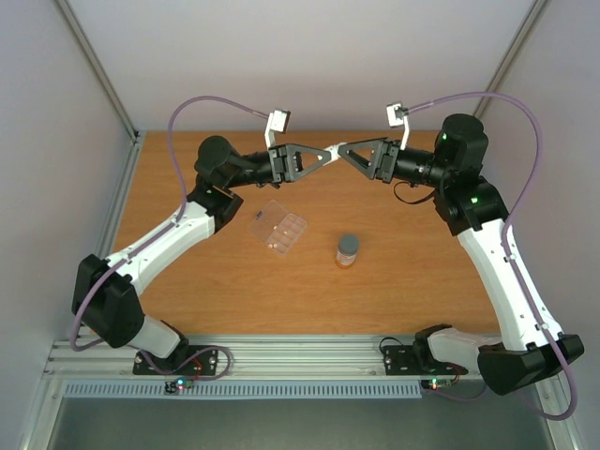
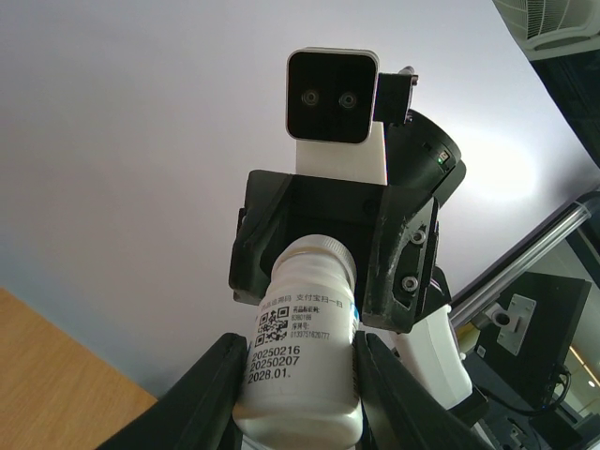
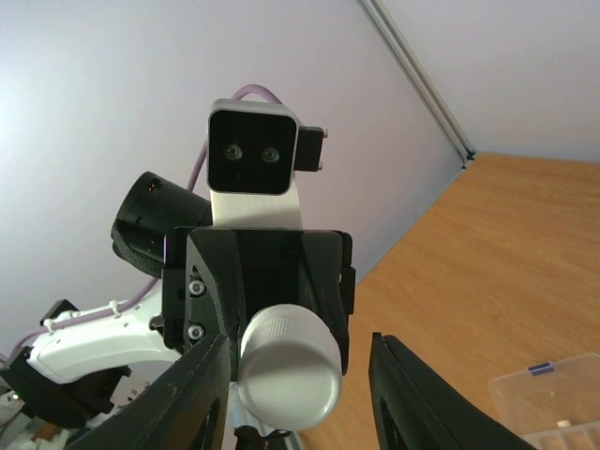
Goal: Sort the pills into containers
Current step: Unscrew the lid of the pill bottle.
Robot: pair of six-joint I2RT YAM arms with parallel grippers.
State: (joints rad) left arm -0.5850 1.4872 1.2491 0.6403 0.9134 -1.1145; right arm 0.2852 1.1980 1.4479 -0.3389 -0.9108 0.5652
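Left hand (image 2: 300, 361) is clamped on a white plastic bottle (image 2: 302, 394) with a printed label, QR code and dates. Its two black fingers (image 2: 217, 380) press against the bottle's sides and hold it level in the air, well above the orange-brown wooden counter (image 1: 422, 281). Both arms reach in from their own sides and meet over the far middle of the counter, tip to tip.

From the other side the right hand (image 3: 298, 349) faces it. Its fingers (image 3: 202, 384) stand on either side of the bottle's ribbed white cap (image 3: 286, 370). They are parted, and a clear gap shows between the cap and the finger on the right of the right wrist view, so this hand is not yet pinching the cap.

Down on the counter, nearer the arm bases and a little left of centre, lies the flat clear plastic pill box (image 1: 280, 225) with its small cells, turned at an angle. Just to its right, apart from it, a small brown bottle with a grey cap (image 1: 347, 250) stands upright. A corner of the box also shows at the lower right of the right wrist view. The pills are too small for me to make out, so I cannot tell where any of them lie.
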